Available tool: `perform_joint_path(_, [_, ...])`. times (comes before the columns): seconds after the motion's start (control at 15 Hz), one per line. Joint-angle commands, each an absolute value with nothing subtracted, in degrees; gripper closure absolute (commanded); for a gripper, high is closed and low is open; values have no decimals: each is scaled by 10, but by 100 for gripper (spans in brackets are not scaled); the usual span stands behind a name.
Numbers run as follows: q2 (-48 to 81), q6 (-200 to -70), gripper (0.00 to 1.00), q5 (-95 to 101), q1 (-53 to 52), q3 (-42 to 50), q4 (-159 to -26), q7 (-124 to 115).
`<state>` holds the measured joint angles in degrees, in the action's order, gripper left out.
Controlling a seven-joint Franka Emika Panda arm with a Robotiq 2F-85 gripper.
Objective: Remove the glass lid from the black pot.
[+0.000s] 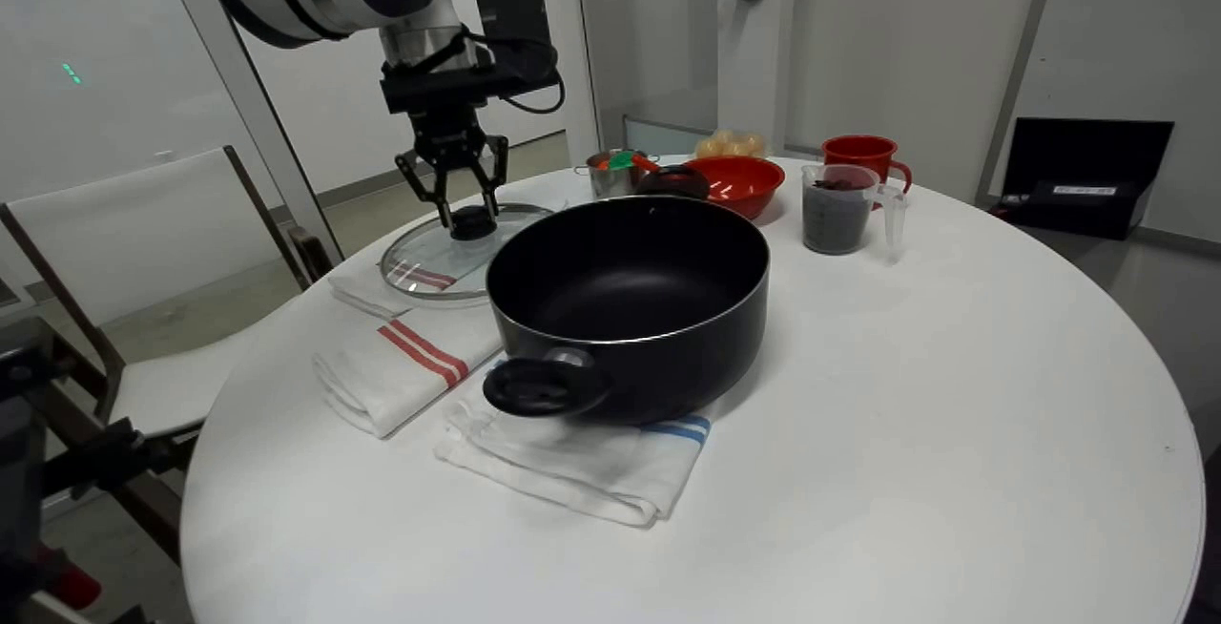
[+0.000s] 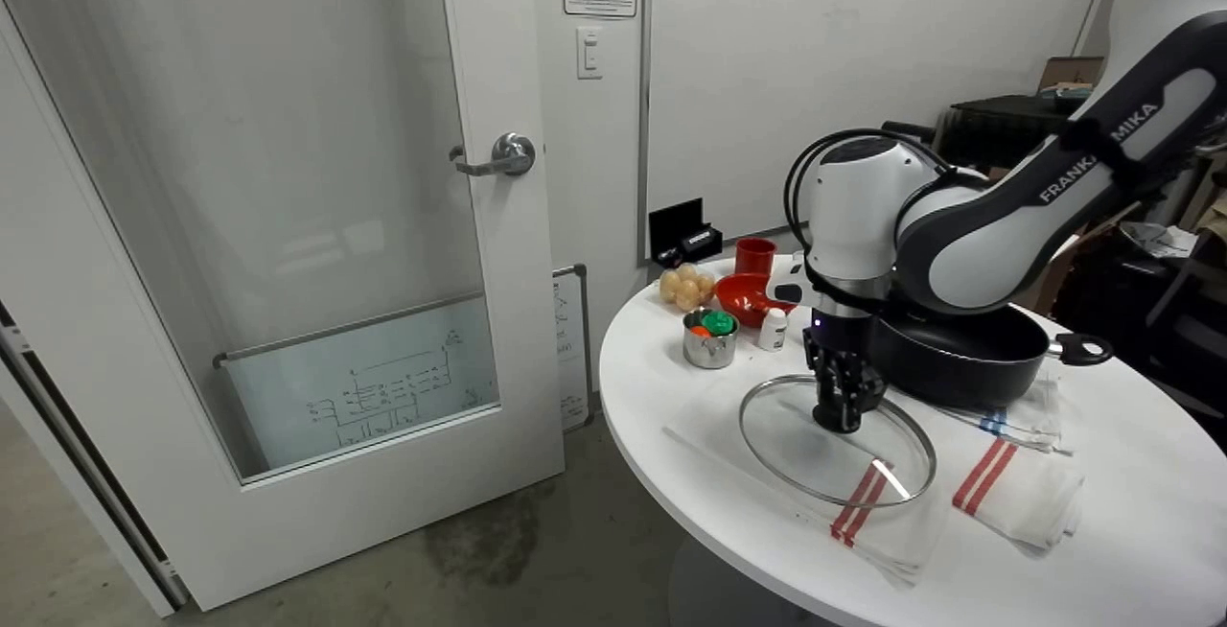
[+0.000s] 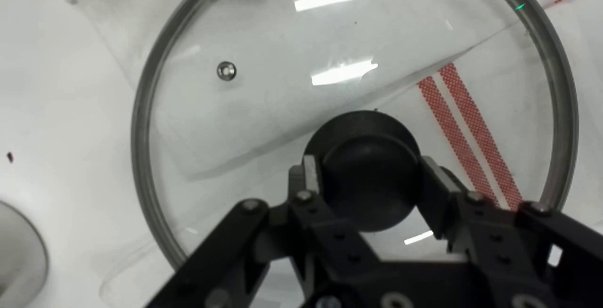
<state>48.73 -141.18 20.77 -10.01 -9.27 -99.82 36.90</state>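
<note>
The glass lid (image 1: 429,260) lies level or nearly so beside the black pot (image 1: 668,371), over white towels with red stripes. It also shows in an exterior view (image 2: 800,459) and in the wrist view (image 3: 264,110). Whether it rests on the towel or hangs just above it, I cannot tell. My gripper (image 1: 471,219) points down with its fingers on both sides of the lid's black knob (image 3: 367,129); the wrist view shows both fingers (image 3: 370,176) against it. The pot stands uncovered and its dark inside looks empty; it is out of the wrist view.
The pot stands on a blue-striped towel (image 1: 572,471). Behind it are a metal cup (image 1: 610,182), a red bowl (image 1: 754,209), a measuring cup (image 1: 833,218) and a red mug (image 1: 863,152). A white bottle (image 2: 773,330) stands near the metal cup. The round table's edge (image 2: 661,498) is near the lid.
</note>
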Motion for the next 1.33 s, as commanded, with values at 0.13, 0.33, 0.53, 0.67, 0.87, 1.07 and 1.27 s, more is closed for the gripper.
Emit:
perform_joint_path(0.13, [489,-1431,62,228,-94,-85,-995,390])
perform_joint_path(0.33, [486,-1433,17,235,-94,-83,-998,393])
perform_joint_path(0.53, [472,-1425,1,230,-89,-89,-1006,400])
perform_joint_path(0.67, [454,-1416,0,225,-85,-94,-1016,406])
perform_joint_path(0.87, [426,-1410,0,217,-78,-104,-1033,418])
perform_joint_path(1.07, [383,-1401,0,203,-66,-120,-1064,434])
perform_joint_path(1.27, [334,-1396,0,180,-48,-140,-1101,452])
